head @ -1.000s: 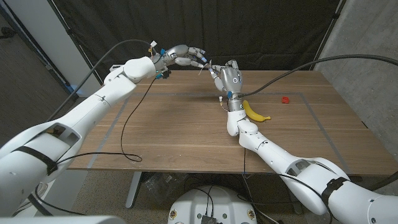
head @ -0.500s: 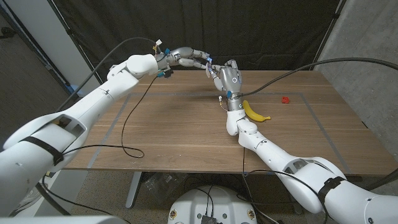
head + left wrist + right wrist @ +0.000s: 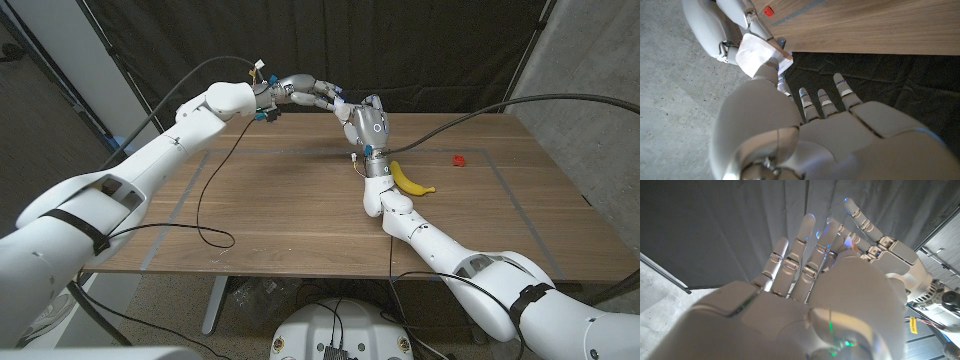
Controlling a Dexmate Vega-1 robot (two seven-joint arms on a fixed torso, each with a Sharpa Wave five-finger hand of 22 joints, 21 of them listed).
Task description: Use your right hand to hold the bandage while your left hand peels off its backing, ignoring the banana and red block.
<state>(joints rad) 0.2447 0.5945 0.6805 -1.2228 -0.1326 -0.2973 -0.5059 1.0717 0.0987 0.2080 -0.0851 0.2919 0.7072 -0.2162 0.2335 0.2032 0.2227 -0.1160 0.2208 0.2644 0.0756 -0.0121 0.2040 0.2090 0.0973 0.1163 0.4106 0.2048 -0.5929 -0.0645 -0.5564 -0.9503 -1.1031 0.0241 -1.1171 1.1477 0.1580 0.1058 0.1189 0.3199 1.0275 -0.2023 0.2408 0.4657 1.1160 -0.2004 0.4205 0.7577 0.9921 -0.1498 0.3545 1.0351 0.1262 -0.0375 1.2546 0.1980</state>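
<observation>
Both hands meet raised above the table's far edge. My right hand [image 3: 368, 124] stands upright and holds the small white bandage [image 3: 341, 103] at its fingertips. My left hand [image 3: 300, 91] reaches in from the left, and its thumb and a finger are still open at the bandage's white backing [image 3: 761, 54]. In the left wrist view the right hand [image 3: 715, 25] grips the same white piece from the other side. In the right wrist view the left hand [image 3: 885, 247] touches the tips of my right hand [image 3: 805, 295]; the bandage is mostly hidden there.
A banana [image 3: 410, 180] lies on the wooden table [image 3: 280, 210] just right of my right forearm. A small red block [image 3: 459, 160] sits further right, also seen as the red block [image 3: 768, 10]. A black cable [image 3: 205, 215] loops over the table's left side. Dark curtain behind.
My left hand has moved right and closed the gap to the right hand; its fingertips now touch the bandage. The right hand has stayed almost in place.
</observation>
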